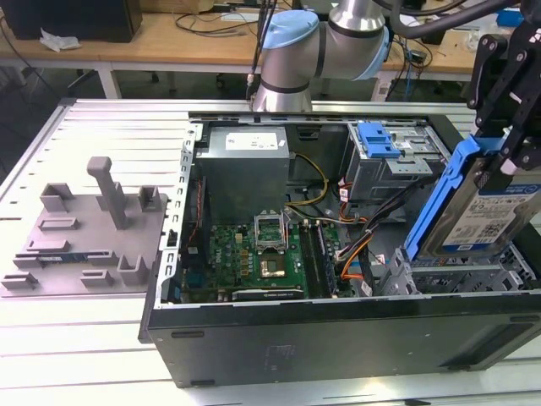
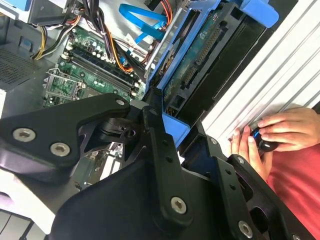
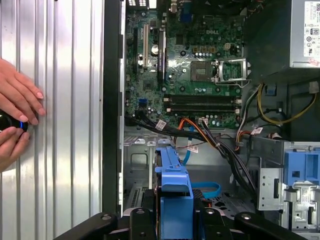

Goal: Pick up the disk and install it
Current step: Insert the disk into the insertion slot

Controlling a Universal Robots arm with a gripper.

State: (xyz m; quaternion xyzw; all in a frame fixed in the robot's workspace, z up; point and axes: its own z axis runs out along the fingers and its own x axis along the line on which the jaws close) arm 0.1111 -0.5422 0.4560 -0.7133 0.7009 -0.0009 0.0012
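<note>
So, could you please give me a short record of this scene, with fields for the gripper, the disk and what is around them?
gripper: shut on the disk
disk: held tilted, lower end down inside the case, not lying flat in a bay
case: open, on the table, motherboard exposed
stand: grey, on the table at the exterior view's left, apart from the case
hands: a person's, on the table beside the case, around a small dark object
</note>
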